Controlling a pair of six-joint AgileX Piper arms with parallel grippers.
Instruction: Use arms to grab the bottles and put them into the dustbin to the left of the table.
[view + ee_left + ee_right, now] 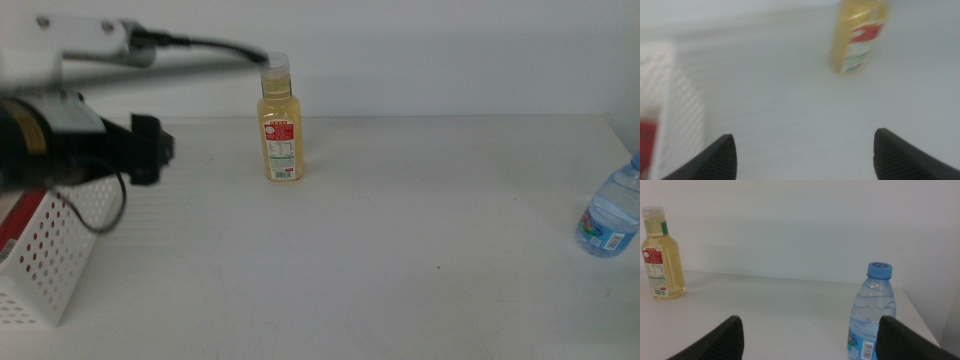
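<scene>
**Left arm over the basket, two bottles yet to collect**

The left gripper (802,155) hangs above the white perforated plastic dustbin (50,255) at the table's left edge, its dark wedge jaws spread wide with nothing between them. Something red shows inside the basket, too blurred to name. The yellow-liquid plastic bottle with white cap and red label (280,125) stands upright near the far edge of the plain white tabletop (400,230), well apart from the bin. The clear water bottle with blue cap (612,215) stands at the right edge, where the right gripper (810,337) waits near it, jaws likewise wide apart and empty.

The yellow bottle looks like the next pick for the left arm. It would do best to come in level, jaws straddling the body at the label, below the tapering shoulder, and close only once the bottle sits centred between them. A tall narrow bottle tips easily if one jaw nudges it first, so the final approach should be slow and square.
</scene>
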